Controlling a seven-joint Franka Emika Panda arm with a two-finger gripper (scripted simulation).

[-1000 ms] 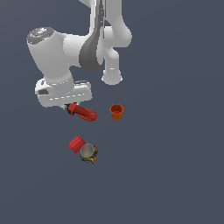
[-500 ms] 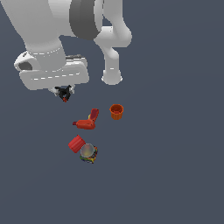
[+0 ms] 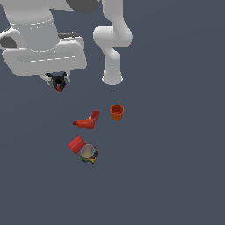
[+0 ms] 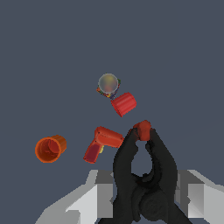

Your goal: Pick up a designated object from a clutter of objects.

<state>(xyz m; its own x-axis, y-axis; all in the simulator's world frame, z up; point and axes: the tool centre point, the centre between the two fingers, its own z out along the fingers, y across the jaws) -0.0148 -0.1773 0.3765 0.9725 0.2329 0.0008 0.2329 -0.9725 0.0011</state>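
Flat dark grey-blue ground fills both views, with no edge or wall showing. My gripper [image 3: 58, 81] hangs high over it, under my bulky white wrist housing [image 3: 44, 55], and my fingers are clamped on the small black and dark red clamp-like item [image 4: 142, 175]. In the wrist view its two black curved arms rise between my light grey fingers [image 4: 94, 192] and meet at a small dark red tip; in the exterior view it is only a dark lump with a red spot under my hand, too small for me to make out a prong, so I may be misreading its shape. It is clear of the ground and well apart from the other things.

Below lie the rest. A bright red pistol-shaped item with a handle [image 3: 88, 121] lies on its side. Near it, toward the exterior view's right, an orange ribbed cup [image 3: 117, 112] stands upright, apart from it. Further toward the camera a red ribbed cylinder [image 3: 76, 144] lies tilted, touching or just beside a multicoloured can with a silvery top [image 3: 88, 154]. My white arm base [image 3: 112, 77] stands behind the cup.
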